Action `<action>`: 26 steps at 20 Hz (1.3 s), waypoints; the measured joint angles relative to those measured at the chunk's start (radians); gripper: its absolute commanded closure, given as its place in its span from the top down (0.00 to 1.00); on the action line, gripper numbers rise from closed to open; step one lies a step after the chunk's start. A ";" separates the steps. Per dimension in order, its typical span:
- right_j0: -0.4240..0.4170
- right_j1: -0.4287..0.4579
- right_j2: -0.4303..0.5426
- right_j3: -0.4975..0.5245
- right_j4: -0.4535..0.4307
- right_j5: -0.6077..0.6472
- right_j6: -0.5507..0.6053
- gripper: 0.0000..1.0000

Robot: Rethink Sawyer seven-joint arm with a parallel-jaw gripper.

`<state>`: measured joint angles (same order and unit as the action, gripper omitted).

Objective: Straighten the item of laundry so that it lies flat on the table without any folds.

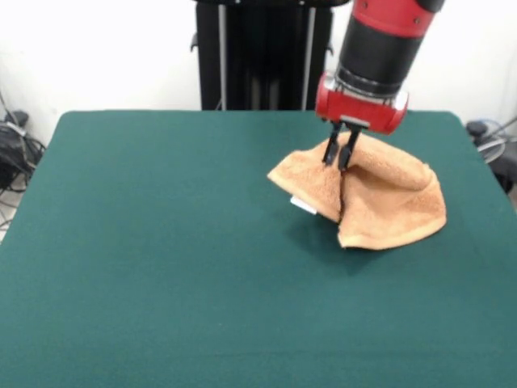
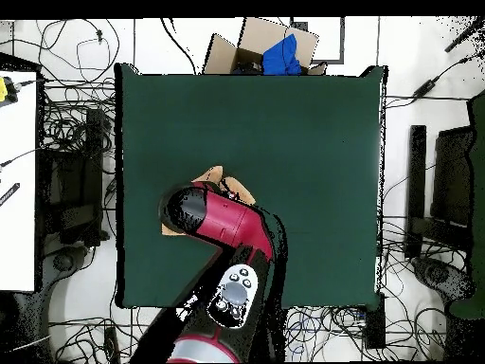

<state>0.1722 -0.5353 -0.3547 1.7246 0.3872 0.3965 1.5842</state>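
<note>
Counter [image 1: 161, 267]: a large rectangle under dark green cloth, taking up most of the front view; the black pedestal [image 1: 262, 52] is standing behind its far edge.

Towel [image 1: 380, 202]: light orange terry, lying bunched toward the counter's far right corner as seen from the front, well clear of every edge. It is rising into a ridge where it is being held and draping down on both sides, with one flap folding over toward the near edge. A tiny white tag [image 1: 304, 205] is showing at its lower left hem. From overhead only small orange scraps [image 2: 216, 176] are peeking out past the arm, near the counter's left edge.

Arm [image 1: 380, 56]: red and black, coming down from above over the towel; overhead it is covering most of the cloth.

Pincer [image 1: 340, 152]: two thin black fingers [image 1: 331, 149] are pointing down, drawn close together and apparently clenching the raised fold of the towel, though the contact itself is hard to make out.

Surroundings: tangled cables [image 2: 66, 123] and a cardboard box [image 2: 256, 47] are lying on the floor around the counter.
</note>
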 measured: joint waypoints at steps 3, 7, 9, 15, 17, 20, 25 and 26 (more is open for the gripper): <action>-0.009 -0.024 -0.002 0.000 -0.019 0.017 0.000 0.00; -0.035 -0.046 -0.002 0.001 -0.034 0.017 0.000 0.00; -0.050 -0.053 -0.002 0.000 -0.040 0.017 0.000 0.00; -0.097 -0.057 -0.002 0.001 -0.066 0.017 0.000 0.00; -0.110 -0.057 -0.002 0.001 -0.073 0.017 0.000 0.00; -0.124 -0.058 -0.002 0.003 -0.087 0.017 0.000 0.00; -0.135 -0.076 -0.002 0.027 -0.107 0.017 0.000 0.00; -0.135 -0.078 -0.002 0.029 -0.107 0.017 0.000 0.00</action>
<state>0.0372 -0.6129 -0.3570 1.7533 0.2804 0.4134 1.5842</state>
